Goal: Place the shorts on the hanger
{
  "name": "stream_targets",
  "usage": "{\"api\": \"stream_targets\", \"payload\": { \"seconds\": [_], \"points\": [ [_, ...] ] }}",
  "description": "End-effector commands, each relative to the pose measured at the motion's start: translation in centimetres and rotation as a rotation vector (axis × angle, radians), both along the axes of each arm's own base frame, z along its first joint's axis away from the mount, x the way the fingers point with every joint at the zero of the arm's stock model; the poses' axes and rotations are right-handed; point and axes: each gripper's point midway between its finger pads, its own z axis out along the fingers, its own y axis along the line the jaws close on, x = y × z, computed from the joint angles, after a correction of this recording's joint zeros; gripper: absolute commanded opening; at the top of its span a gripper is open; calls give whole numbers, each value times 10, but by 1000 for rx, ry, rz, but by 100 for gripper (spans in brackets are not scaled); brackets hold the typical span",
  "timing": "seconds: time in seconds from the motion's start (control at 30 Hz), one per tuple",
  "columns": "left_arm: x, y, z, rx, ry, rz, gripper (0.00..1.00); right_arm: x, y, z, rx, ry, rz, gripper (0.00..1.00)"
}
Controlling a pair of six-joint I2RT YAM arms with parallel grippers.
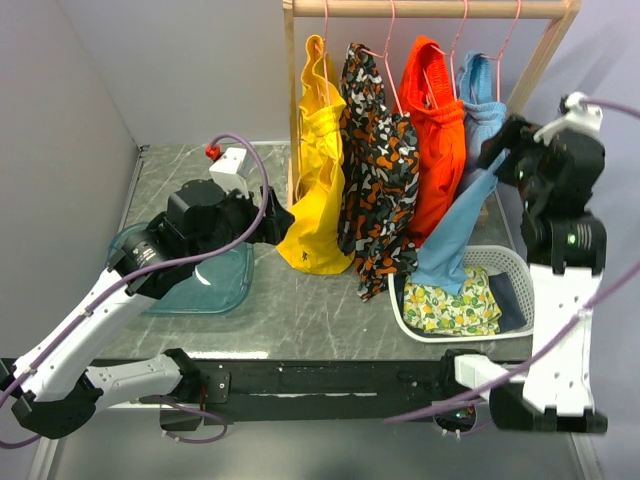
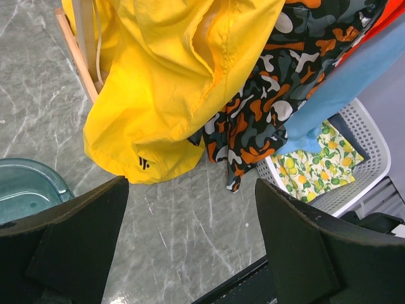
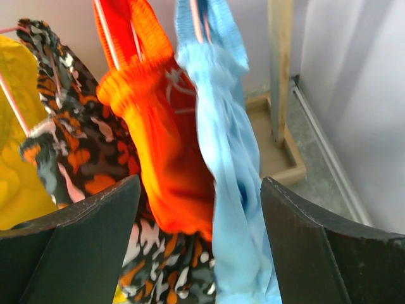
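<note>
The shorts [image 1: 483, 110] hang at the right end of the wooden rail [image 1: 430, 8], their gathered waistband up on the pink hanger [image 3: 199, 25] and their long axis running down and a little leftward, so the lower hem trails over the white basket [image 1: 520, 262] that holds the lemon-print cloth [image 1: 455, 300]. The right gripper [image 1: 505, 150] is by far the nearer hand: it sits just to the right of the shorts at about mid-height, pointing left into them. In its wrist view both fingers [image 3: 88, 240] stand wide apart, with the blue cloth hanging in the gap between them and pinched by neither. The orange shorts [image 1: 435, 130] hang touching the blue pair on the left, so there is little free room on that side, while the rack's right post stands close behind. The left gripper [image 1: 270, 222] is well apart from all this, low beside the yellow garment [image 1: 320, 190] at the rack's far left, its fingers likewise spread and holding nothing. The placing looks nearly done, and the coming move for the right arm is probably another brief grip on the cloth to adjust it
</note>
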Motion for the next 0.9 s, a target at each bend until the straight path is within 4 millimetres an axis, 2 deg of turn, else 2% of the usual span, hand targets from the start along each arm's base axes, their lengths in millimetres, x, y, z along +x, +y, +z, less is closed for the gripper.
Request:
{"api": "stream_targets", "payload": {
  "seconds": [0.0,0.03,0.07,0.1,0.13,0.17,0.2,0.23,0.27,0.3,0.37,0.4,0.47,0.5,0.63,0.77,0.83,0.87],
  "points": [
    [-1,-5,2,-18,-7,-24,86,-21,-7,-28,79,-16,-79,84],
    [-1,-6,1,-19,-2,-25,86,-35,-5,-28,103,-46,-82,84],
    [0,-6,1,-20,-3,-25,86,-39,-6,-36,121,-50,-94,84],
    [0,-6,-1,-18,1,-24,87,-38,-3,-70,141,10,-93,84],
    [-1,-7,-3,-19,3,-27,87,-50,-1,-75,156,-18,-86,84],
    [-1,-7,-5,-18,8,-28,87,-51,-1,-86,168,-21,-95,85],
    [-1,-7,-8,-19,15,-29,87,-51,-4,-124,191,39,-129,84],
    [-2,-9,-11,-16,21,-38,87,-57,-2,-132,201,24,-120,85],
    [-2,-10,-11,-19,25,-40,87,-57,-1,-142,214,21,-120,85],
    [-1,-12,-15,-13,38,-43,87,-56,3,-175,251,79,-117,85],
    [-1,-13,-18,-11,45,-48,87,-52,10,-192,275,62,-86,85],
    [-1,-13,-20,-11,47,-47,87,-51,8,-221,290,111,-112,84],
    [-2,-14,-20,-14,45,-50,87,-44,8,-238,296,123,-112,85],
    [-1,-13,-21,-13,44,-48,87,-42,8,-254,304,150,-122,85],
    [0,-11,-28,-1,53,-34,88,-28,6,-282,318,200,-149,85],
    [3,-11,-37,8,77,-13,88,-15,-2,-293,320,215,-197,83],
    [4,-12,-42,11,90,-12,89,-10,-4,-298,319,221,-210,75],
    [4,-13,-44,6,99,-8,89,-6,-5,-293,321,201,-214,70]
  ]
}}
